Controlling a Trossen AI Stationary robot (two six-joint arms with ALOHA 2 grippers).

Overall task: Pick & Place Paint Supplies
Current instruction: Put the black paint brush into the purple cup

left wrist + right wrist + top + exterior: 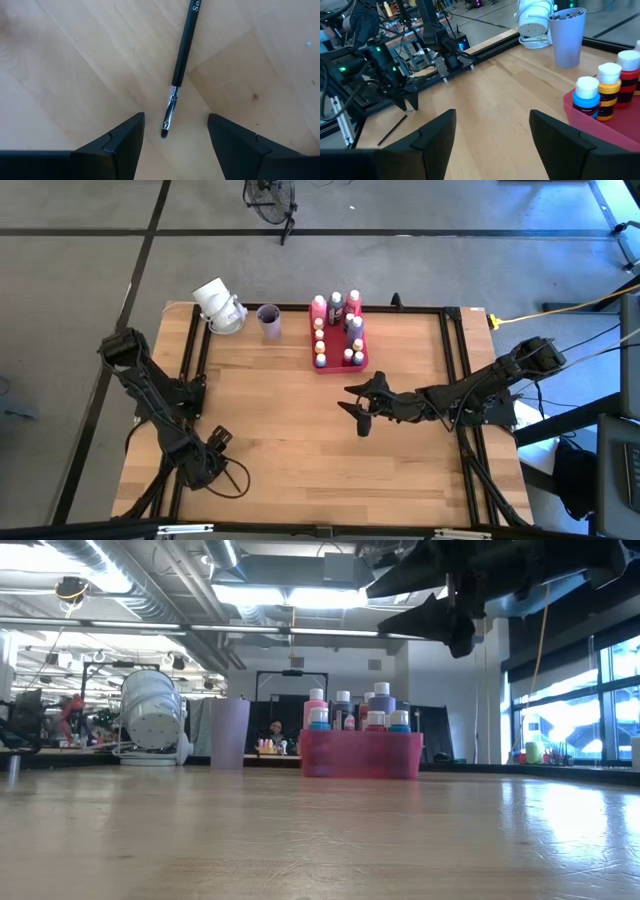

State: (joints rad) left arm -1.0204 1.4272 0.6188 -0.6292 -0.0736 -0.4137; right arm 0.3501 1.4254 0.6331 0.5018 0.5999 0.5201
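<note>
Light wood bench (pixel 300 440) fills most of the overhead frame, mostly bare from where I'm driving. The pink-red tray (pixel 338 364) sits upper centre, packed with paint bottles (pixel 336 304); the lilac cup (pixel 269 321) is just left of it, with a white bucket-looking thing (pixel 219 305) tipped over farther left.

Right gripper (pixel 360 412) hangs above the middle of the bench, lower right of the tray, fingers spread and holding nothing. Left gripper (pixel 213 442) is down in the lower left of the overhead frame, also spread wide and empty, with the thin dark paintbrush (pixel 180 65) lying flat on the wood, its bristle tip between the fingers (pixel 117 145).

My worry: the left gripper only straddles the bristle end. Close there and I reckon it pinches the tip, then the long handle swings or slips out. It's also thin and flat on the wood, so I could scrape the bench or just roll it away.

Nothing blocks the route to the cup or tray, though the tray is crowded and the right arm reaches across the middle.
</note>
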